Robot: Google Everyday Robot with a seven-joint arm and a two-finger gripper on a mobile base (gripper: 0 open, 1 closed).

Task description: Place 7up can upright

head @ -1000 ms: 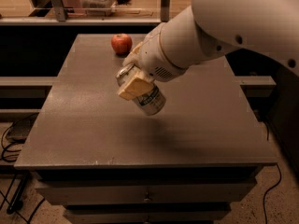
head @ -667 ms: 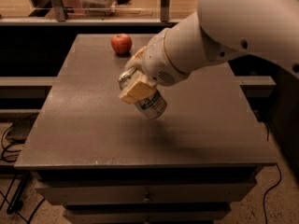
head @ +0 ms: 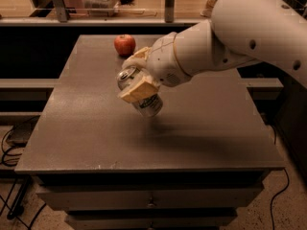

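Your gripper (head: 137,75) is clamped on the 7up can (head: 149,105), which hangs tilted above the middle of the tabletop (head: 91,133); the placing step looks underway, so next you'd rotate it vertical, lower its base flat, then release.

You will note the gripper (head: 138,78), clamping the can (head: 148,104) above the worktop (head: 206,123), has edged slightly left; its wrist (head: 165,66) has dropped.

End effector (head: 137,74) grips tilted 7up can (head: 149,104) over table (head: 91,133), apple (head: 124,45) behind
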